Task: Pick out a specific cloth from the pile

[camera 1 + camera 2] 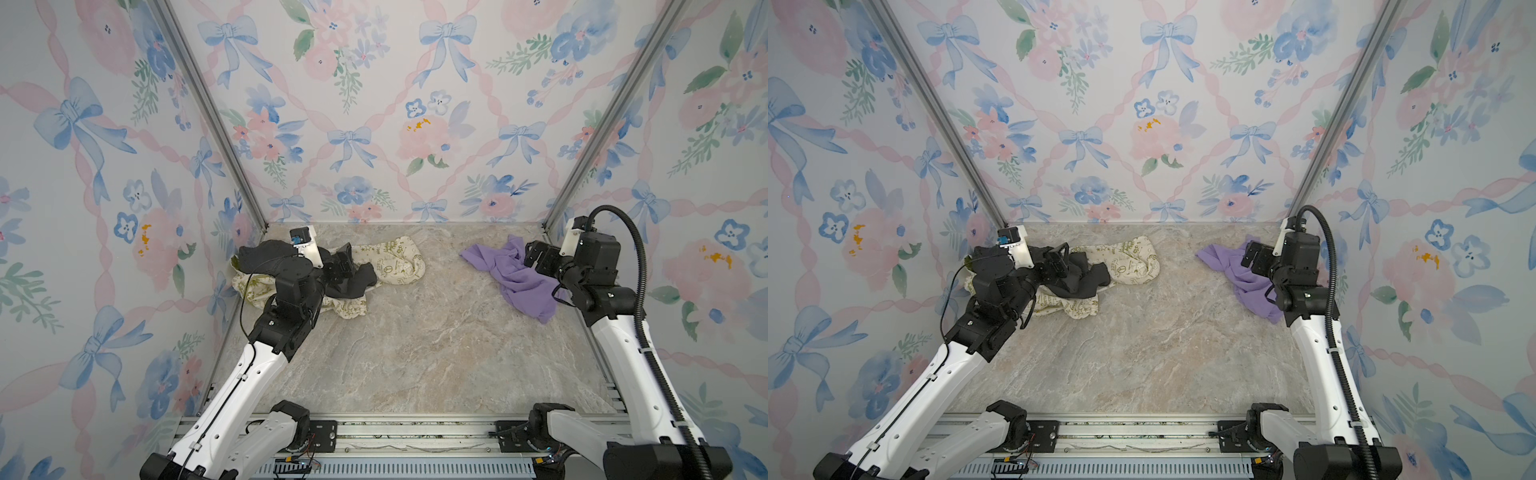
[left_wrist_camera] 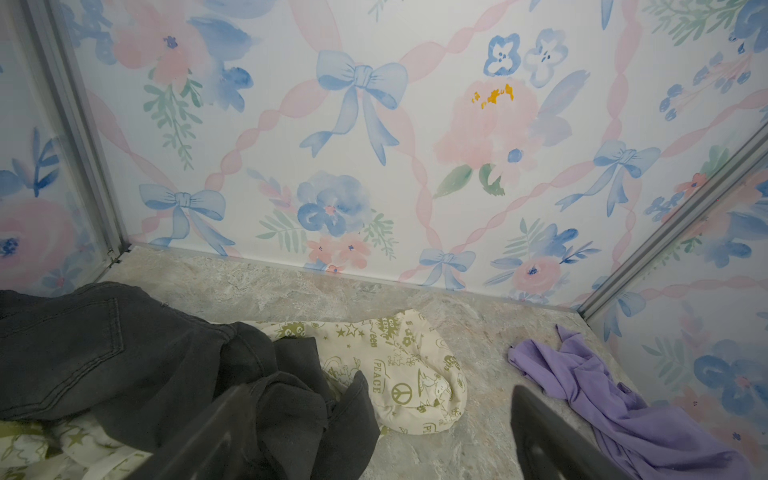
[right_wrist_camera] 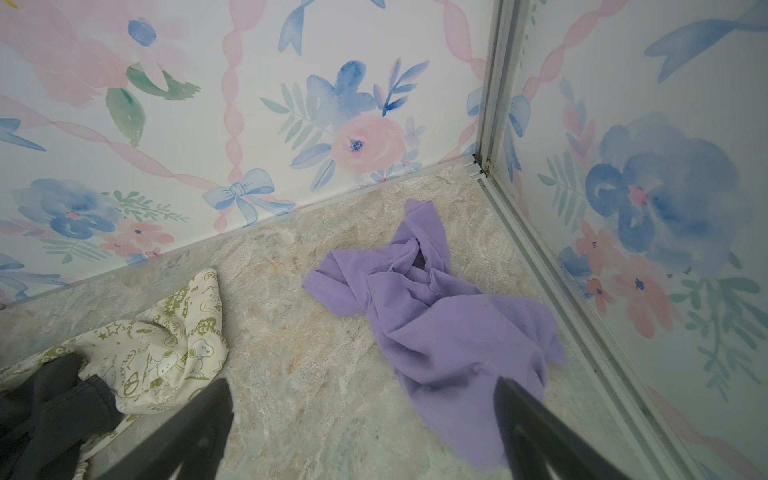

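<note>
Robot test cell, not a domestic room. Three panels (image 1: 374, 124) papered in bows and flowers enclose a marble-look surface (image 1: 415, 353). Bare aluminium posts (image 1: 210, 112) rise from its far corners. Along the near edge, a slotted metal rail (image 1: 415, 436) carries two white-and-black arms (image 1: 232, 395), with loose wiring (image 1: 309, 453) exposed.

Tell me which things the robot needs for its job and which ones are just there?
For the job:
purple cloth, lying apart on the right
pile on the left: a dark grey garment over a cream printed cloth

Just there:
table
flowery walls
metal rail at the front
</note>
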Robot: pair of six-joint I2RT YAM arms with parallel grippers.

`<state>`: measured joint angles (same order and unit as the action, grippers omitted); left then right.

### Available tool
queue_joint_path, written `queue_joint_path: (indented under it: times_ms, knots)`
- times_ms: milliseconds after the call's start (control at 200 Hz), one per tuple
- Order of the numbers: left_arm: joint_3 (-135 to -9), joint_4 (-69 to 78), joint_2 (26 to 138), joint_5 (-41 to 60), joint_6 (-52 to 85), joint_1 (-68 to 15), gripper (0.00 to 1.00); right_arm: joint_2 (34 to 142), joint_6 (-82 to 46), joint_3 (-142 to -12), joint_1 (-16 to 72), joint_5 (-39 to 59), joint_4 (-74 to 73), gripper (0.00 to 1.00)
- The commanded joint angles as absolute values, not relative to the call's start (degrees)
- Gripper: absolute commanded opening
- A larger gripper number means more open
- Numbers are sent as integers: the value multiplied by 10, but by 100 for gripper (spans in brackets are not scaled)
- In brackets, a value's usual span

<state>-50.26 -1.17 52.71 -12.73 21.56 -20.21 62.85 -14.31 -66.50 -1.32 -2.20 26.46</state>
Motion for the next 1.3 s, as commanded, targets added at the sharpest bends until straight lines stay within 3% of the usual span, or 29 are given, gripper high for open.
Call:
queue_joint_path:
  times_ms: [0,200,460,545,715,1030,1080,1295]
  knots:
    - [-463,57,497,-162,188,-199,98,615,-125,-646,-9,-33,251,97]
    - [-435,78,484,-163,195,-198,98,654,-127,-644,-20,-86,295,97]
    - [-433,81,484,-161,204,-198,98,762,-174,-659,-66,-82,330,100]
    - [-432,81,481,-162,204,-198,98,805,-184,-670,-77,-81,332,95]
    - [-430,81,474,-166,206,-198,98,897,-200,-702,-96,-73,330,73]
    - [-429,80,460,-180,203,-197,98,1037,-230,-874,-102,-18,337,4]
    - [-429,81,460,-182,203,-197,98,1048,-234,-917,-101,-2,330,0]
    - [-435,84,467,-180,204,-197,98,1062,-249,-1055,-97,82,254,0]
